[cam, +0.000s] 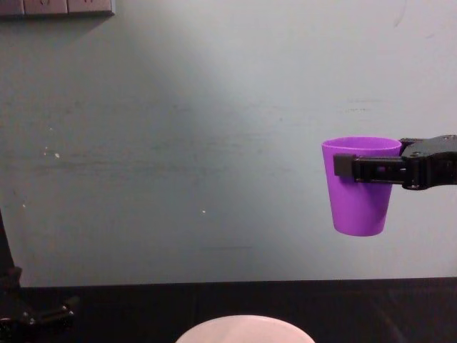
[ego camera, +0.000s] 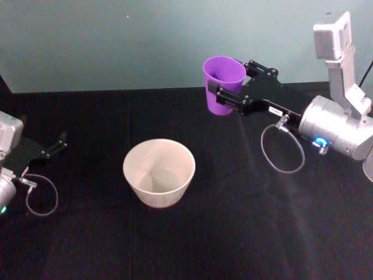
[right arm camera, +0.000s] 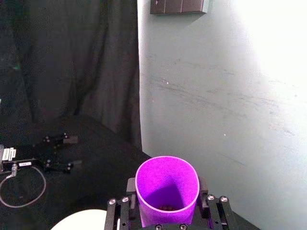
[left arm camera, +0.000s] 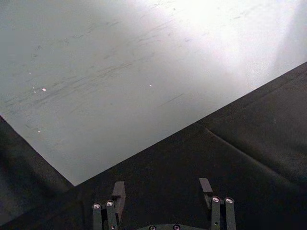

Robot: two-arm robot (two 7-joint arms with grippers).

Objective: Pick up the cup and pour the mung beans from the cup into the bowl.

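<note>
The right gripper (ego camera: 225, 93) clamps the bright purple plastic cup (ego camera: 223, 76) upright above the far edge of the black desk (ego camera: 233, 227), mung beans (right arm camera: 167, 207) inside. The wide pinkish-white bowl (ego camera: 157, 195) sits mid-desk; the left gripper (ego camera: 57, 143), fingers apart and empty, lies at the left edge

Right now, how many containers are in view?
2. The cup is held upright in the right gripper, raised above the table. The bowl stands on the table near its middle. The left gripper rests open at the table's left edge. Nothing seems hidden.
</note>
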